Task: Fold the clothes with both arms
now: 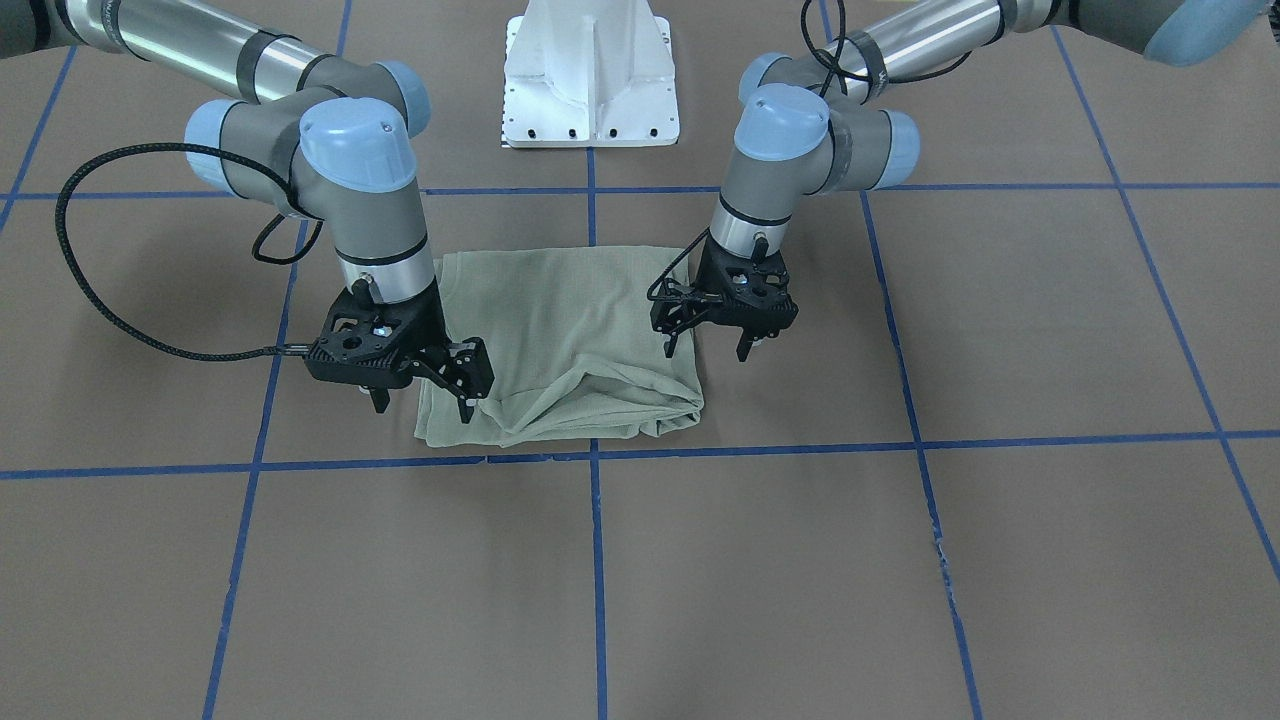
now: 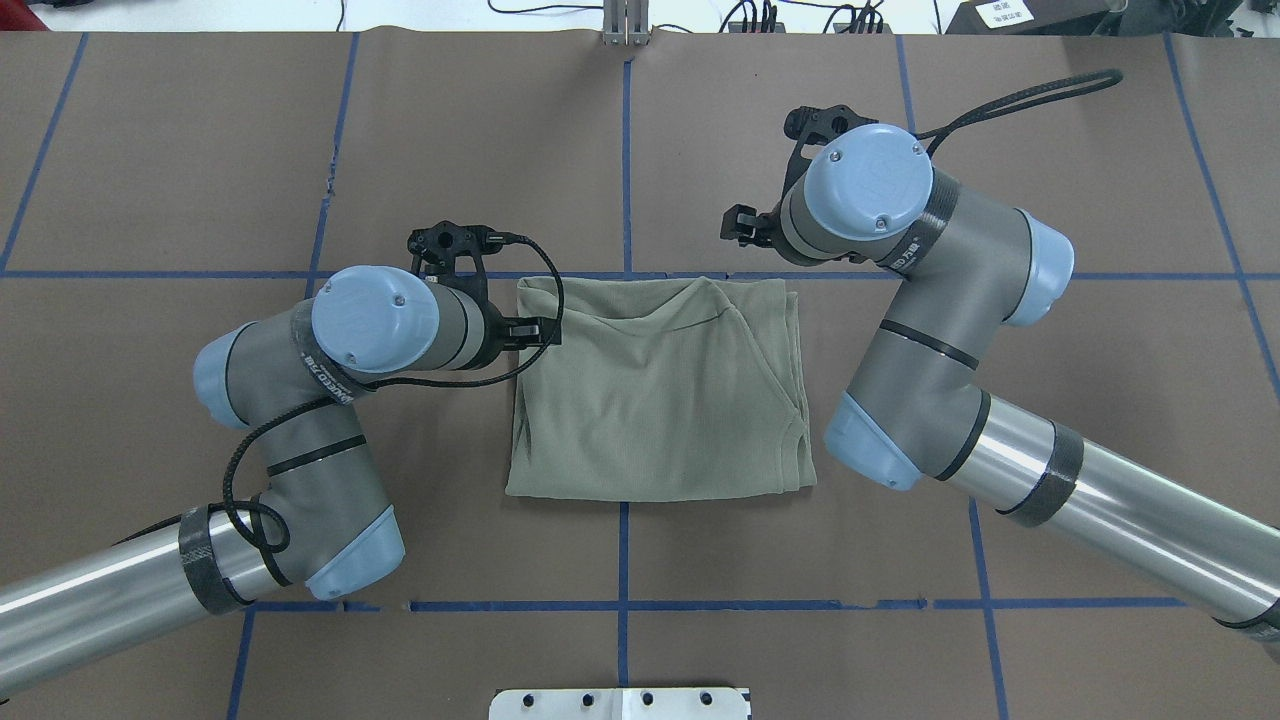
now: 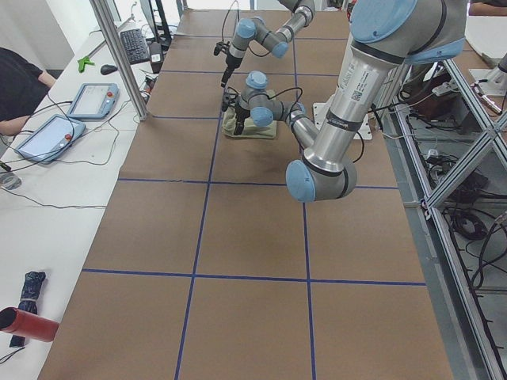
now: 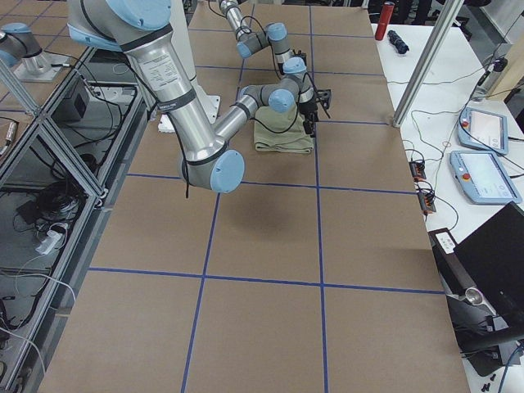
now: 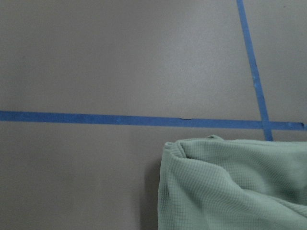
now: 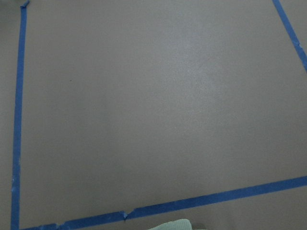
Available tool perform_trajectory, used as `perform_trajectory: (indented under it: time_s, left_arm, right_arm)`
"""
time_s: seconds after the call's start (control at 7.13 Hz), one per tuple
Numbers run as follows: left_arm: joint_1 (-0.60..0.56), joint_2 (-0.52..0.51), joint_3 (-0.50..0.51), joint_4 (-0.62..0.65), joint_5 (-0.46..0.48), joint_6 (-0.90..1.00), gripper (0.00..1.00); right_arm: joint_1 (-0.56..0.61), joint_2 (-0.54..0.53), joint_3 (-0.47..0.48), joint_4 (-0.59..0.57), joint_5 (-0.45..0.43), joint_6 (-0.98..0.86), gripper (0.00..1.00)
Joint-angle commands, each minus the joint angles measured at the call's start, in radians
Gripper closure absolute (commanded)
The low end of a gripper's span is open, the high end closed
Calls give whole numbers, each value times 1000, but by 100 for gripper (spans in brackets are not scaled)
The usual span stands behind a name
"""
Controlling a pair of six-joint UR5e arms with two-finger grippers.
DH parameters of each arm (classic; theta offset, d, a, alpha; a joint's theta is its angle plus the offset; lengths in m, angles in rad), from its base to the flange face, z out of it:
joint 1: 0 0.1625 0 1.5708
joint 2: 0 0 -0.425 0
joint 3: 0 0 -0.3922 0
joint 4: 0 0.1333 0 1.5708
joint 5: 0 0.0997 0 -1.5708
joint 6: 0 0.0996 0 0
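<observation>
The pale sage-green shirt point(image 1: 570, 340) is laid flat near the middle of the counter point(image 1: 1000, 300), folded into a rough rectangle. It is located in front of the white pedestal base point(image 1: 590, 75) and straddles a lengthwise line of the blue tape grid point(image 1: 800, 445). The edge farthest from the robot is bunched into several loose folds and lies just short of a crosswise tape line. The edge nearest the robot is smooth and straight.

The left hand point(image 1: 707, 348) is pointed downward at one side edge of the shirt. Its jaws are spread and nothing is held between them. One fingertip is positioned over the fabric edge, the other over the bare counter. In the left wrist view, a rounded corner of the shirt is seen beside a tape crossing.

The right hand point(image 1: 422, 403) is pointed downward at the opposite side edge. Its jaws are likewise spread and empty, with one fingertip over the fabric and one over the counter. The right hand is not touching the shirt; contact between the left hand and the shirt cannot be determined.
</observation>
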Motion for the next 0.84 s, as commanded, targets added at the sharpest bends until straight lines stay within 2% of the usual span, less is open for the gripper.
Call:
perform_trajectory:
  time_s: [0.0, 0.14, 0.42, 0.7]
  left_arm:
    - [8, -39, 59, 7, 10, 0, 0]
    - [8, -70, 107, 4, 69, -2, 0]
    - [-38, -92, 148, -7, 78, -19, 0]
    - [-97, -180, 303, -7, 78, -56, 0]
  right_arm:
    - [5, -6, 4, 0, 6, -9, 0]
    - [5, -7, 4, 2, 4, -9, 0]
    - [4, -17, 6, 3, 0, -9, 0]
    - [5, -20, 7, 3, 0, -9, 0]
